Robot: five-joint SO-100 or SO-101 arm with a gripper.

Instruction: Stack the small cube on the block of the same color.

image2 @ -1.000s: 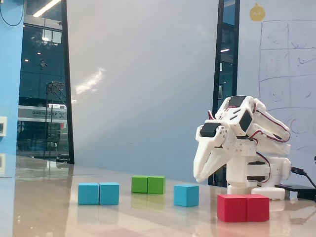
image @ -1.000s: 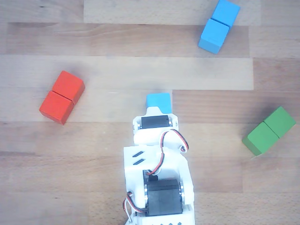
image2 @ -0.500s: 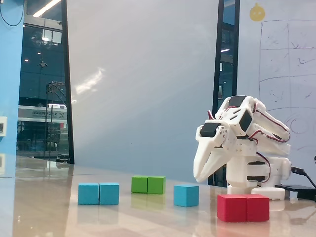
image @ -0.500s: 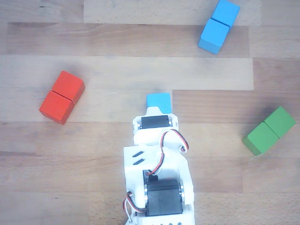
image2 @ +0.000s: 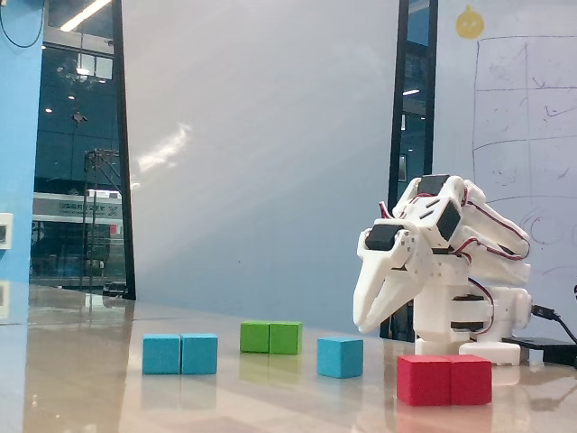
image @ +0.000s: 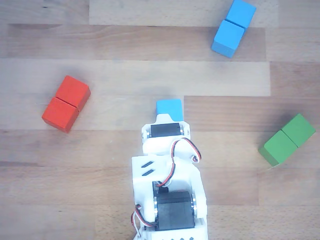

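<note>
The small light-blue cube (image: 169, 107) lies on the wooden table just beyond my gripper (image: 167, 120); in the fixed view the cube (image2: 340, 357) stands on the table. The gripper (image2: 363, 321) points down, hangs just above and slightly right of the cube, and does not touch it. Its fingers look closed together and hold nothing. The long light-blue block (image: 233, 27) lies at the far right in the other view and at the left in the fixed view (image2: 180, 354), well apart from the cube.
A red two-cube block (image: 66, 103) lies left of the arm and shows in front in the fixed view (image2: 444, 380). A green two-cube block (image: 287, 139) lies to the right and shows behind in the fixed view (image2: 270, 337). The arm's base (image2: 464, 338) stands at the right.
</note>
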